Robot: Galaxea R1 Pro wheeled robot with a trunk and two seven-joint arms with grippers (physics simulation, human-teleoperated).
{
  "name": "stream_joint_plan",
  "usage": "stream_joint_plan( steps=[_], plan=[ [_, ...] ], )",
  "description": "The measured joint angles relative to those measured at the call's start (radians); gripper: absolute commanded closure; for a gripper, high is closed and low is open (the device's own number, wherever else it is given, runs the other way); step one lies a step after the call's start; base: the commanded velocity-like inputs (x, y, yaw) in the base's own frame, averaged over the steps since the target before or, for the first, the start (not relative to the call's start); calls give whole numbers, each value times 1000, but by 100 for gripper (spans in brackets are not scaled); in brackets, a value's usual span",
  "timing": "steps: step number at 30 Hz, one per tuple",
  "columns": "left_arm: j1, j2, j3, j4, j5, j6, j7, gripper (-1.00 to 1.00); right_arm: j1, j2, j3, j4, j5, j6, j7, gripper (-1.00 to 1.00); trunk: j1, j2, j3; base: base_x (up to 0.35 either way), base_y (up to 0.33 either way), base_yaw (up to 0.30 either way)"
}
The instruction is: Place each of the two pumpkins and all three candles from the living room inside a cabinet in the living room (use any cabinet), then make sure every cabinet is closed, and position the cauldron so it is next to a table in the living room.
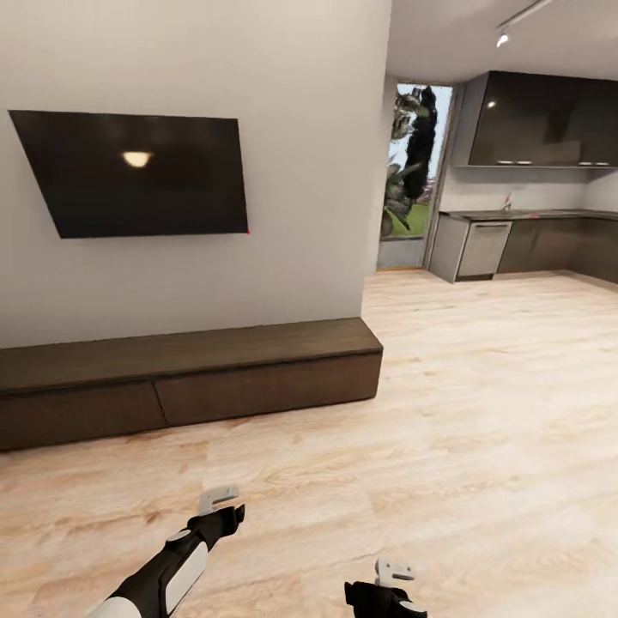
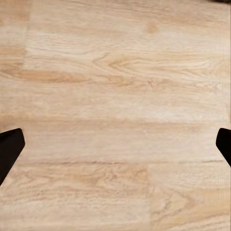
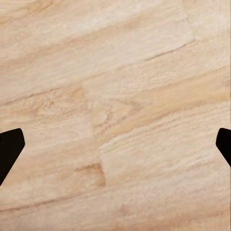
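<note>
Ahead, the closed cabinet point(image 1: 257, 378) edges wide bare floor point(image 1: 481, 429); both end effectors hang released, empty.

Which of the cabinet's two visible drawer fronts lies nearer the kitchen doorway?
The longer right-hand drawer front of the low dark-brown cabinet; it ends at the cabinet's corner by the opening, whereas the left drawer front runs off-frame.

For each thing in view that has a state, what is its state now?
cabinet: drawer fronts all shut
left gripper: open, empty, above the wood floor
right gripper: open, empty
television: dark, off
dishwasher: door shut
</note>
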Motion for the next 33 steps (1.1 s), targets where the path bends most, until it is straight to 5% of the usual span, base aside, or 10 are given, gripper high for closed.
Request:
stream_joint_plan(
  steps=[33],
  plan=[
    [0, 1, 1, -9, 2, -1, -3, -100, 0, -6, -8, -1, -2, -3, 0, -100, 0, 0, 0, 108, 103, 42]
  ],
)
